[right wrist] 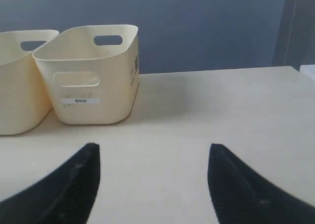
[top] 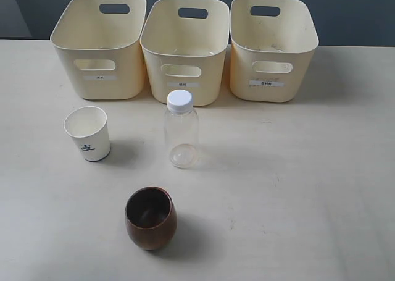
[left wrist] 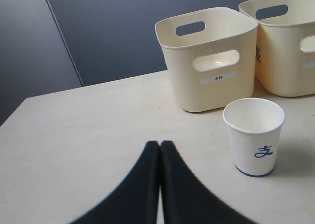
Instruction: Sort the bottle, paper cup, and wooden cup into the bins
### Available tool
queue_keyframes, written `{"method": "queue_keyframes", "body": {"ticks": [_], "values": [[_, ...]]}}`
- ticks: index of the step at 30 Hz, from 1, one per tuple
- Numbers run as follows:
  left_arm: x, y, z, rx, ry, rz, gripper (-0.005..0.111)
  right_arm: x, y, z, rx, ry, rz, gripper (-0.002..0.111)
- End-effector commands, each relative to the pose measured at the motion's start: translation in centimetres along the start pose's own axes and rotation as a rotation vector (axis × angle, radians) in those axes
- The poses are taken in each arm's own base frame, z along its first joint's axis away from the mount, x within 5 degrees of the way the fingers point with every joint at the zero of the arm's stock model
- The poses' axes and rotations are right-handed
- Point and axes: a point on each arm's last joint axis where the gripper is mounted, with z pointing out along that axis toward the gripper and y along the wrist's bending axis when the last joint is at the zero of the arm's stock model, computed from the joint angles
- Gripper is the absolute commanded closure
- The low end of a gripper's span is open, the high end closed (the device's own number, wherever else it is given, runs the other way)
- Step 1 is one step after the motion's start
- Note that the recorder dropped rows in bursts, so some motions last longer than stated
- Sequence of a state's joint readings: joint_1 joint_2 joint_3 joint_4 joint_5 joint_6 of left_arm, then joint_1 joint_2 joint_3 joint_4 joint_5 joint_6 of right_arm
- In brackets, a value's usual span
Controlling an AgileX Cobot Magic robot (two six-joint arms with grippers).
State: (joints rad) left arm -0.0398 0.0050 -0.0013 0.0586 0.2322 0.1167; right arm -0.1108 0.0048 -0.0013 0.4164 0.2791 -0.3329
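Paper cup standing upright on the table, ahead of the left gripper and off to one side, near the leftmost bin. Left fingers pressed together, empty; right gripper spread wide, empty, facing open table to the right of the rightmost bin. Left arm judged nearer.

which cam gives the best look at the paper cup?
Left wrist view: the paper cup is close and upright, with its blue logo, open mouth and dark base rim all clear. The exterior view shows the whole cup too, but smaller, standing left of the bottle. The right wrist view doesn't show it.
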Motion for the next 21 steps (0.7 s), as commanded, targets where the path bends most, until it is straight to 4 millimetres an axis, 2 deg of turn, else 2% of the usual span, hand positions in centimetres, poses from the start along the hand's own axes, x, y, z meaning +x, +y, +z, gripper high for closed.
{"method": "queue_keyframes", "body": {"ticks": [1,5,13,17,21], "values": [[-0.1,0.0,0.0,0.000,-0.013,0.006,0.107,-0.3,0.0,0.0,0.005,-0.035,0.037,0.047],[-0.1,0.0,0.0,0.000,-0.013,0.006,0.107,-0.5,-0.1,0.0,0.015,-0.065,0.039,0.047],[0.0,0.0,0.0,0.000,-0.010,0.006,0.107,-2.5,-0.9,-0.4,0.096,-0.292,0.061,0.047],[0.0,0.0,0.0,0.000,-0.010,0.006,0.107,-2.6,-1.0,-0.5,0.038,-0.316,0.526,0.047],[0.0,0.0,0.0,0.000,-0.010,0.006,0.107,-2.6,-1.1,-0.5,0.026,-0.325,0.651,0.047]]}}
